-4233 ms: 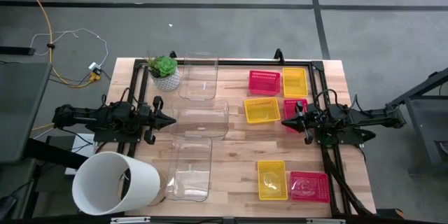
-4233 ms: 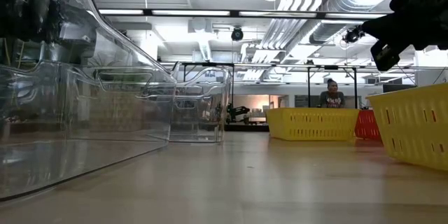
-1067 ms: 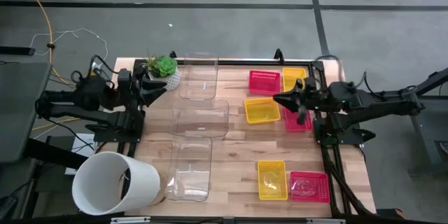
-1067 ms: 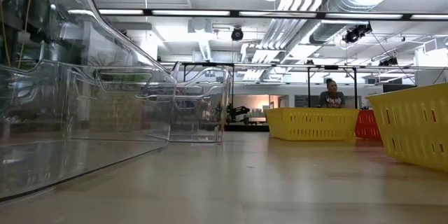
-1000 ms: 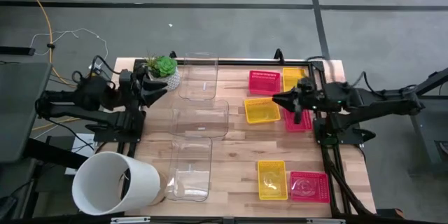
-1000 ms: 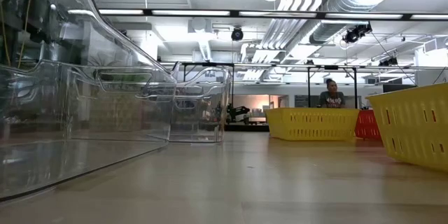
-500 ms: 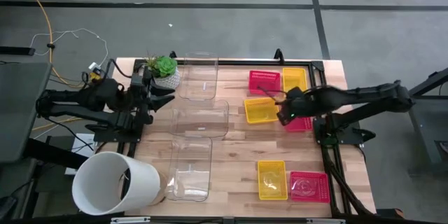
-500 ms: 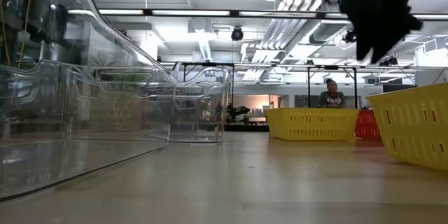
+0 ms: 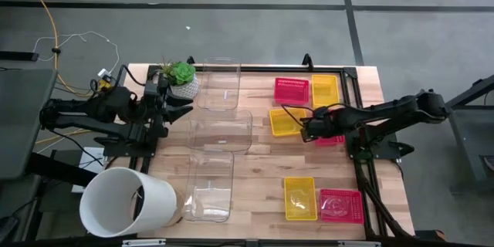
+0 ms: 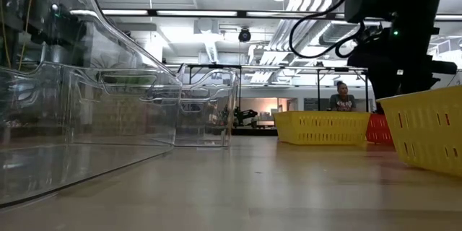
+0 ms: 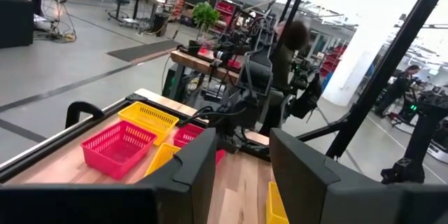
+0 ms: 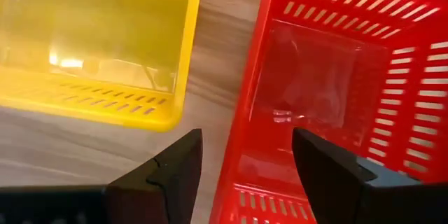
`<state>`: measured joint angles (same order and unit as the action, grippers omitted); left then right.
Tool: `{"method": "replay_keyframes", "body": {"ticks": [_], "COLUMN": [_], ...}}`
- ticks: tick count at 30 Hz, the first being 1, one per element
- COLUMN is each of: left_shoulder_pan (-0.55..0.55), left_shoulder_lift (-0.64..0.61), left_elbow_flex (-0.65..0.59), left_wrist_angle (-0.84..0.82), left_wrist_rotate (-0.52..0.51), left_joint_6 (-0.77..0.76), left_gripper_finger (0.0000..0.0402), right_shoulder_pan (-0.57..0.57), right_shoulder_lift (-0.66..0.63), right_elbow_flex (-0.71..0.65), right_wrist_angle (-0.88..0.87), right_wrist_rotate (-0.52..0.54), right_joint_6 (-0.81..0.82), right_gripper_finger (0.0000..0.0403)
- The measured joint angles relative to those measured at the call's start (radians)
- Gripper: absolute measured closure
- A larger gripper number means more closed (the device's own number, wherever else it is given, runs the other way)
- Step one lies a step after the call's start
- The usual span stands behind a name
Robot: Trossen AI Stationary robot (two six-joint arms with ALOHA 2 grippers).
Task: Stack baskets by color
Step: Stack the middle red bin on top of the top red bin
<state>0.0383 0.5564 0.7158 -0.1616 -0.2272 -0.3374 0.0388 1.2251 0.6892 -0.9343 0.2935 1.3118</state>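
Note:
Six small mesh baskets sit on the right half of the wooden table. A red one (image 9: 291, 90) and a yellow one (image 9: 325, 90) are at the far side. A yellow one (image 9: 284, 122) and a red one (image 9: 330, 137) are in the middle, and a yellow one (image 9: 299, 197) and a red one (image 9: 341, 205) are near the front. My right gripper (image 12: 246, 140) points down, open, over the middle red basket (image 12: 329, 77). One finger is above the gap beside the yellow basket (image 12: 91, 35), the other above the red basket's inside. My left gripper (image 11: 241, 157) waits open at the table's left side (image 9: 181, 106).
Three clear plastic bins (image 9: 220, 85) (image 9: 222, 131) (image 9: 210, 185) stand in a row down the table's middle. A big white cylinder (image 9: 127, 201) lies at the near left corner and a potted plant (image 9: 181, 77) stands at the far left. A person (image 10: 341, 97) sits far behind the table.
My right gripper has come down from high above the table to just over the middle red basket. It has tipped from level to pointing steeply down and has rolled about its own axis. The baskets have stayed where they were.

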Motion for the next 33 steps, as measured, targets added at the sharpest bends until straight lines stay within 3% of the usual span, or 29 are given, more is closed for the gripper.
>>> {"method": "replay_keyframes", "body": {"ticks": [6, 13, 19, 26, 33], "left_shoulder_pan": [0.000, 0.000, 0.000, 0.000, 0.000], "left_shoulder_lift": [0.000, 0.000, 0.000, 0.000, 0.000], "left_elbow_flex": [0.000, 0.000, 0.000, 0.000, 0.000], "left_wrist_angle": [0.000, 0.000, 0.000, 0.000, 0.000], "left_wrist_rotate": [0.000, 0.000, 0.000, 0.000, 0.000], "left_joint_6": [0.000, 0.000, 0.000, 0.000, 0.000], "left_gripper_finger": [0.0280, 0.0280, 0.0280, 0.0280, 0.0280], "right_shoulder_pan": [-0.019, -0.026, -0.026, -0.021, 0.026], "right_shoulder_lift": [0.016, 0.084, 0.123, 0.087, 0.006], "right_elbow_flex": [-0.001, -0.002, -0.002, 0.002, 0.195], "right_wrist_angle": [0.002, 0.011, 0.024, 0.012, -0.238], "right_wrist_rotate": [0.017, -0.013, -0.018, -0.071, -0.052], "right_joint_6": [-0.007, -0.015, -0.019, -0.076, -0.116], "right_gripper_finger": [0.0196, 0.0229, 0.0281, 0.0393, 0.0400]}}
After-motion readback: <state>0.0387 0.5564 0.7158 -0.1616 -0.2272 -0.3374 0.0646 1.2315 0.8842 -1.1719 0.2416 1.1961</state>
